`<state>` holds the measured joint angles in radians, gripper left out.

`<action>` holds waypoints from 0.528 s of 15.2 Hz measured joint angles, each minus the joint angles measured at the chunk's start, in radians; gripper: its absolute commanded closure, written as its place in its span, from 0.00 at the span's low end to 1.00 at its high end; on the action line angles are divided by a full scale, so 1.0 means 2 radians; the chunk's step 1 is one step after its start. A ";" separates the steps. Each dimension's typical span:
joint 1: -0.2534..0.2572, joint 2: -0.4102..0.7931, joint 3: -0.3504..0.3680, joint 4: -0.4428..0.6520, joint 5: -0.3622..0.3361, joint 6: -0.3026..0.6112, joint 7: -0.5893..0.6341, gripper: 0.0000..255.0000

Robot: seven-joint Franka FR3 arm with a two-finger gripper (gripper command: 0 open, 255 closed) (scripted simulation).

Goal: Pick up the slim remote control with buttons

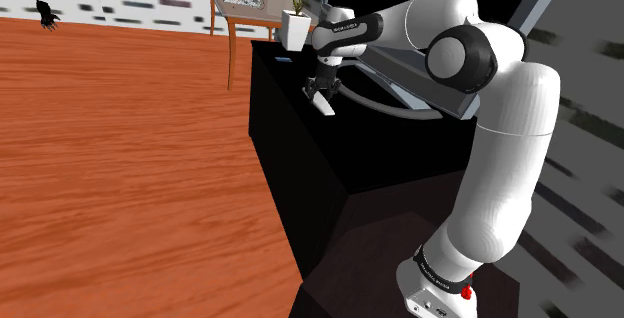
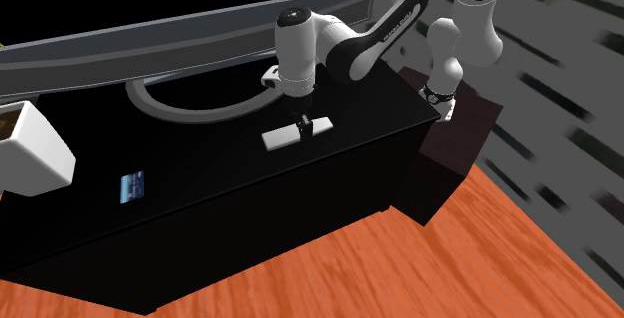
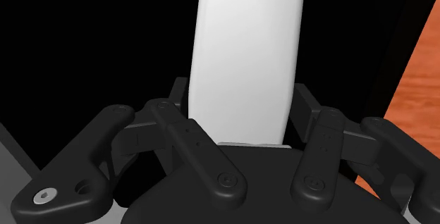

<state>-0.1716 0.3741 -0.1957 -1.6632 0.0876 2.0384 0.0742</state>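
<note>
Tool (image 2: 303, 122) clamped across the white remote (image 2: 282, 137), fingers on its long sides, the narrow width suiting the grasp. Remote low on black bench (image 2: 220, 196).

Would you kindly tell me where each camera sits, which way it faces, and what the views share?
Shoulder view: beside and behind the stand, looking down along the arm to the black cabinet; stand and arm show.
Second exterior view: in front of the cabinet, raised, facing the screen behind it; arm and stand show.
Wrist view: on the hand, looking down at the white remote; the gripper shows.
Shared: all three show the remote at the gripper.
</note>
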 measured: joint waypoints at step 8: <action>0.001 -0.013 -0.001 0.028 -0.004 -0.041 0.003 1.00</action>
<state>-0.1705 0.3486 -0.1984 -1.6069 0.0805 1.9567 0.0802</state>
